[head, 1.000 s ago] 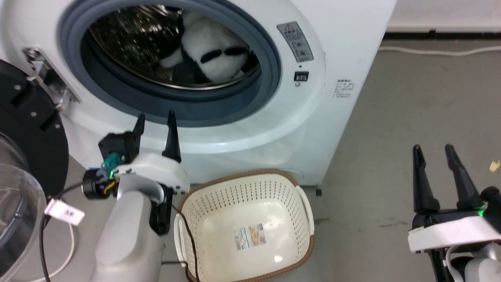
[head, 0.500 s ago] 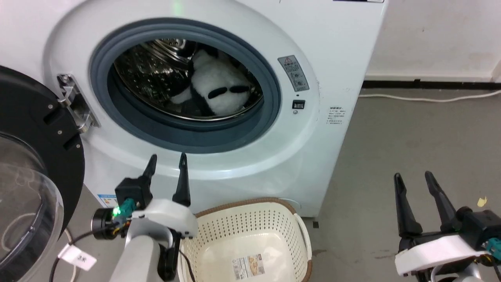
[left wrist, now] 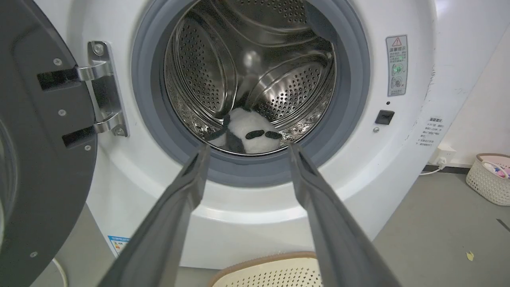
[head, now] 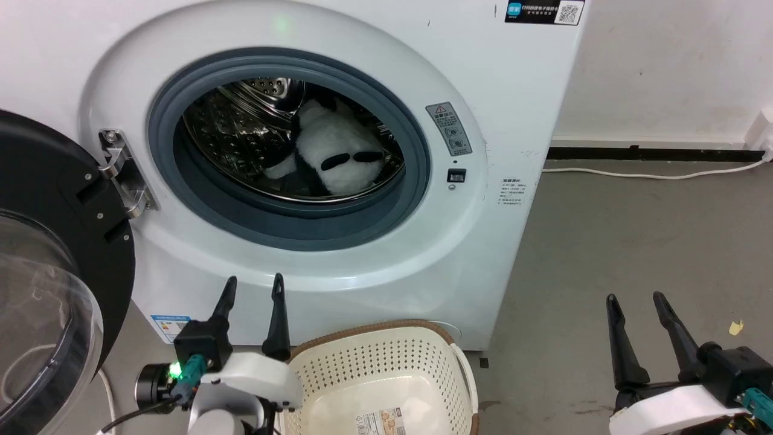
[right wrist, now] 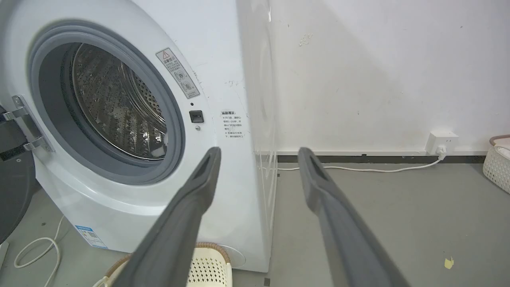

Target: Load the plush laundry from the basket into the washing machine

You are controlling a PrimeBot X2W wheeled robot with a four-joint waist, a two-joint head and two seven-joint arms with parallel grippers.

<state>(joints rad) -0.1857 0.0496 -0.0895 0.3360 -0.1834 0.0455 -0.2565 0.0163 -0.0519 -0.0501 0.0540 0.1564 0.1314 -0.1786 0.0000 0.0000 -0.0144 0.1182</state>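
On the washing machine (head: 519, 90), the warning sticker (left wrist: 396, 65) right of its opening shows a red triangle. The black sticker (head: 545, 11) above carries a QR code. The wording is unreadable.

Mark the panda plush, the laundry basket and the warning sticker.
Fluffy white black-patched panda plush (head: 329, 145): head view, white fur.
Oval cream perforated basket (head: 374, 368): head view, far wall.
Grey warning sticker (head: 448, 128): head view, middle.

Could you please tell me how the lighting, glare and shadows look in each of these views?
Head view: even, sharp light, with a green glint high on the washing machine front. Left wrist view: bright glare on the steel drum; the plush laundry is crisp. Right wrist view: the wall is softly shaded beside the machine.
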